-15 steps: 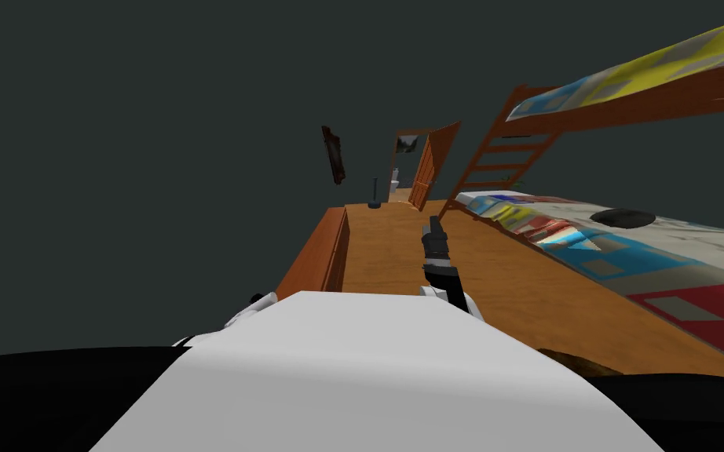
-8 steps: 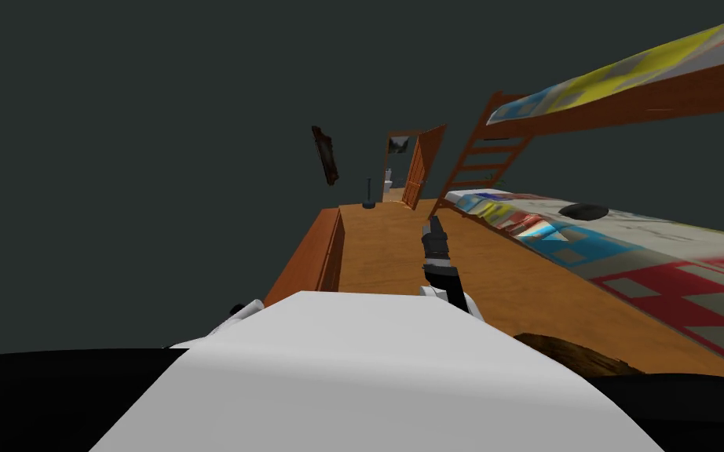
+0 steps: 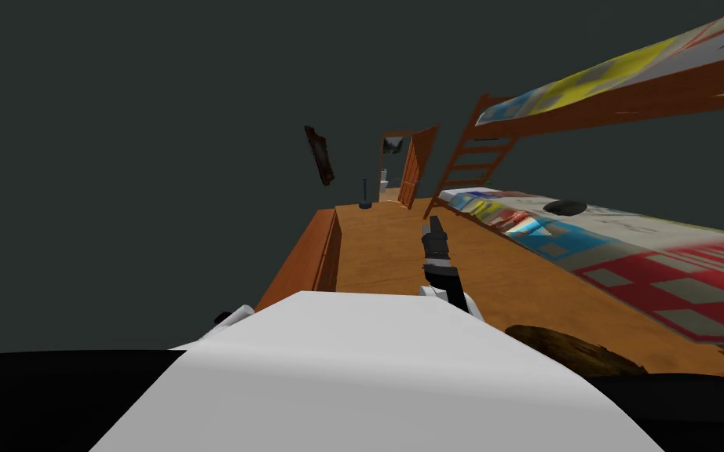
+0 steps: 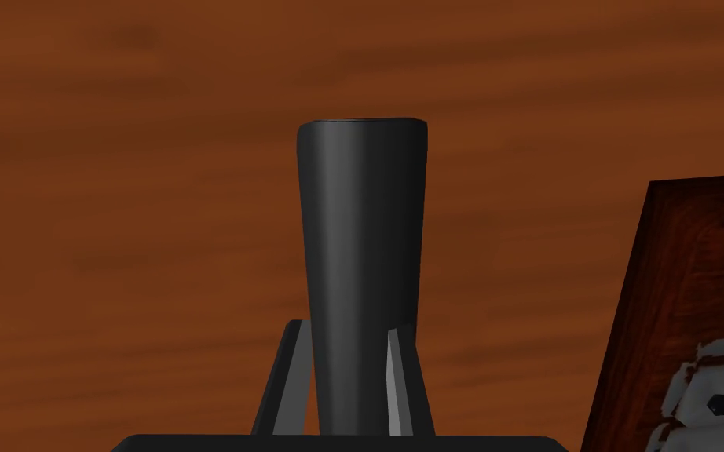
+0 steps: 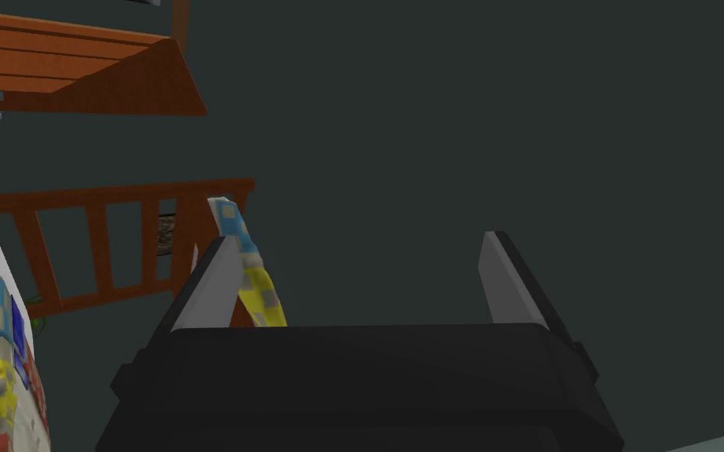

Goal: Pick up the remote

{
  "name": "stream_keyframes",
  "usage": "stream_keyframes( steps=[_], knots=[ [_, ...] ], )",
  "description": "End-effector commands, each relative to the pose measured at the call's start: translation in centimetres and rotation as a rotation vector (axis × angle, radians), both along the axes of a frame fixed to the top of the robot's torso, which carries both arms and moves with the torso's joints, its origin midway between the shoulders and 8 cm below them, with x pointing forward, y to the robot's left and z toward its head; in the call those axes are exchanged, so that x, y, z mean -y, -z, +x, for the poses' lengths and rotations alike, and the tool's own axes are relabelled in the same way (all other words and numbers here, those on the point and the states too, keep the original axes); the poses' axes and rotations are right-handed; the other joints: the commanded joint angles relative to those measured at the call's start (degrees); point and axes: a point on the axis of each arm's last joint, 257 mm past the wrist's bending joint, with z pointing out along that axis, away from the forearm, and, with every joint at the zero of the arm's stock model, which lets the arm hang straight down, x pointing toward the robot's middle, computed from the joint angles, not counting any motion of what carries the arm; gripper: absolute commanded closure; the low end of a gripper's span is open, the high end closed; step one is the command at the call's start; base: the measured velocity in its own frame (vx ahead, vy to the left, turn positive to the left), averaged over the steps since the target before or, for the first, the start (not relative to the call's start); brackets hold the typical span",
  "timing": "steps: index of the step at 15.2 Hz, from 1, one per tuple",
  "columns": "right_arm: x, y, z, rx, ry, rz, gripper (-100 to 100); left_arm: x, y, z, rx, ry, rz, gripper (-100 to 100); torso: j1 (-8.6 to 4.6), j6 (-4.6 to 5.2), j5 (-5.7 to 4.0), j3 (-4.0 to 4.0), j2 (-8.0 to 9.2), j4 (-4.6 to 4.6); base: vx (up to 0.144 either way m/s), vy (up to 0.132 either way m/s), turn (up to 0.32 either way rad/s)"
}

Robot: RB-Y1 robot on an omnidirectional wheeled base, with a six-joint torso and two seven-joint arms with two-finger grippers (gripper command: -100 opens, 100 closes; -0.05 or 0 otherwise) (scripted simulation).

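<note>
**Q:** What changed over the last second?
**A:** The whole head view slid leftward. The wall frame point(image 3: 317, 154), open door point(image 3: 411, 165), ladder point(image 3: 470, 161) and the dark oval point(image 3: 564, 207) on the lower bunk point(image 3: 651, 267) all shifted together. That reads as my own turn to the right, not a move of theirs. More of a brown patch point(image 3: 572, 351) on the floor has come in at the right edge. The right gripper point(image 3: 433, 227) keeps its place in the view.

**Q:** Meaning for the task?
**A:** The remote point(image 4: 360, 235), dark and tapered, stands out along the left gripper point(image 4: 346, 326), with both blades pressing its sides. The wooden dresser top lies behind it and looks clear of it. Judgement: the pick-up is done, and the turn is carrying rather than reaching.

**Q:** Other hand?
**A:** The right gripper's blades are spread wide with nothing between them.

**Q:** Count, left to right?
**A:** One low wooden dresser point(image 3: 317, 251), one wall frame, one dark upright stand point(image 3: 364, 196), one door and one ladder. There are two bunks, counting the upper bunk point(image 3: 612, 71), and one dark oval. One remote, two grippers.
</note>
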Motion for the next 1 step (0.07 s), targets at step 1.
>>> stream_keyframes(
  steps=[1],
  knots=[
    [0.00,0.00,0.00,0.000,0.000,0.000,0,0.00,0.00,0.00,0.000,0.000,0.000,100,0.00,0.00,0.00,0.00,0.00,0.00,0.000,0.000,0.013]
  ],
)
